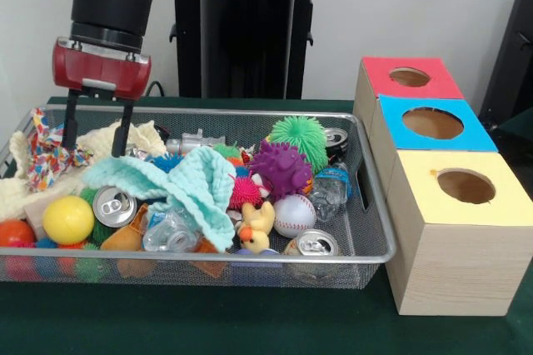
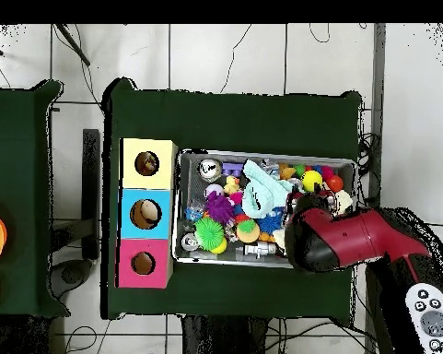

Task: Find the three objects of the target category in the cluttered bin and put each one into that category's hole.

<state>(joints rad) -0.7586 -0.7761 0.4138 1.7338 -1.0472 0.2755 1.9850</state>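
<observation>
The wire-mesh bin (image 1: 208, 260) is full of clutter; it also shows in the overhead view (image 2: 266, 154). A cream-yellow knitted cloth (image 1: 100, 140) lies at its far left. One confetti-patterned cloth (image 1: 43, 155) lies by the left wall; a second one does not show. My gripper (image 1: 94, 151) is open, its black fingers (image 1: 124, 132) hanging down to either side of the cream cloth, holding nothing. In the overhead view the red arm (image 2: 331, 241) hides it. The yellow-topped hole (image 1: 466, 186) is in the nearest wooden box, right of the bin, and shows in the overhead view (image 2: 147, 163).
A mint knitted cloth (image 1: 187, 184) drapes over the bin's middle. Around it lie silver cans (image 1: 113, 205), spiky balls (image 1: 281, 167), a baseball (image 1: 293, 215), a yellow ball (image 1: 68, 219) and a rubber duck (image 1: 256, 226). Blue-topped (image 1: 432, 123) and red-topped (image 1: 410, 77) holes sit behind the yellow one.
</observation>
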